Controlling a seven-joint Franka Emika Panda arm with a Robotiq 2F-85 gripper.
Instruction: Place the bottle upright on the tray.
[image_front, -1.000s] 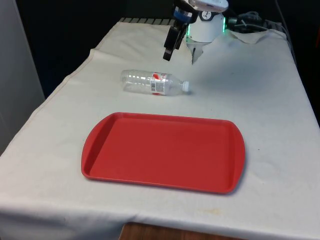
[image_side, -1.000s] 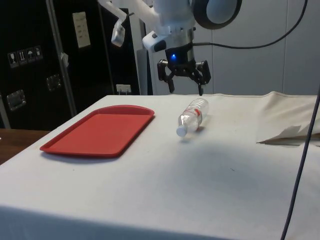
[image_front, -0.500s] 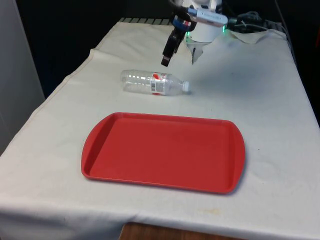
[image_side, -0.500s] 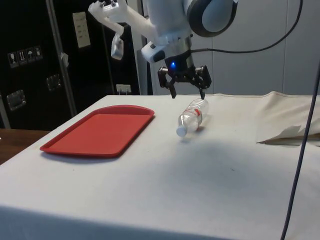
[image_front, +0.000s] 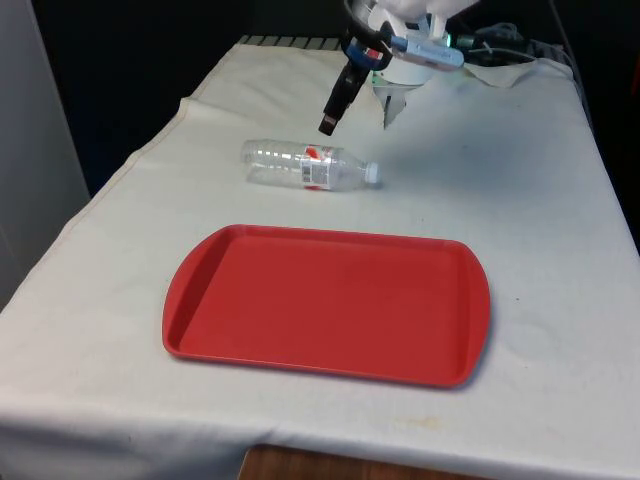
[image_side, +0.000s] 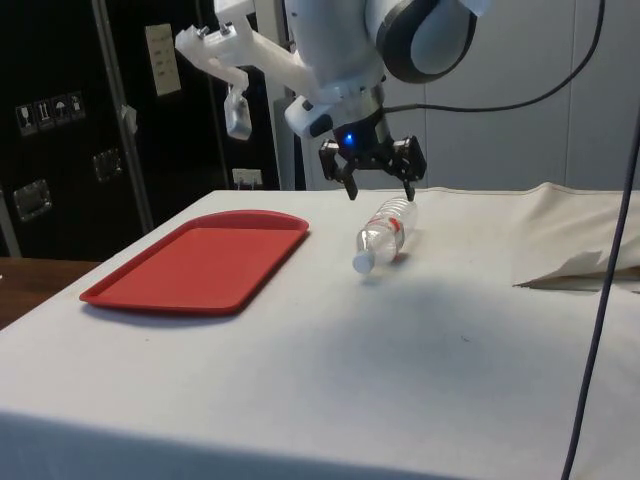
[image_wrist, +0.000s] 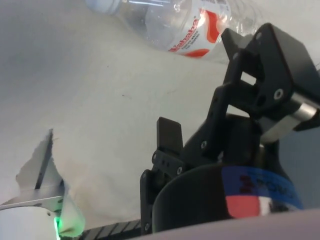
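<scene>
1. Covering the counter (image_front: 560, 250) is a white cloth, creased near the far corner at the front view's right.
2. The red tray (image_front: 325, 303) lies flat on the cloth at the near part of the counter, in the same place as in both earlier front pictures.
3. The clear bottle (image_front: 308, 165) lies on its side on the cloth beyond the tray, apart from it, its white cap (image_front: 371, 173) pointing to the front view's right. It has not shifted in the last second. In the side view the bottle (image_side: 383, 232) rests with its cap towards the camera.
4. The end effector (image_side: 378, 172) hangs above the middle of the bottle with its two fingers spread apart and nothing between them. Against a second ago it has come lower and nearer the bottle, and it is tilted more. In the front view the end effector (image_front: 336, 104) slants down towards the bottle's body.
5. The bottle's label (image_wrist: 195, 31) is white with red patches and red lettering; the wrist view shows the writing right way up but slanting, and I cannot read it with certainty.
</scene>
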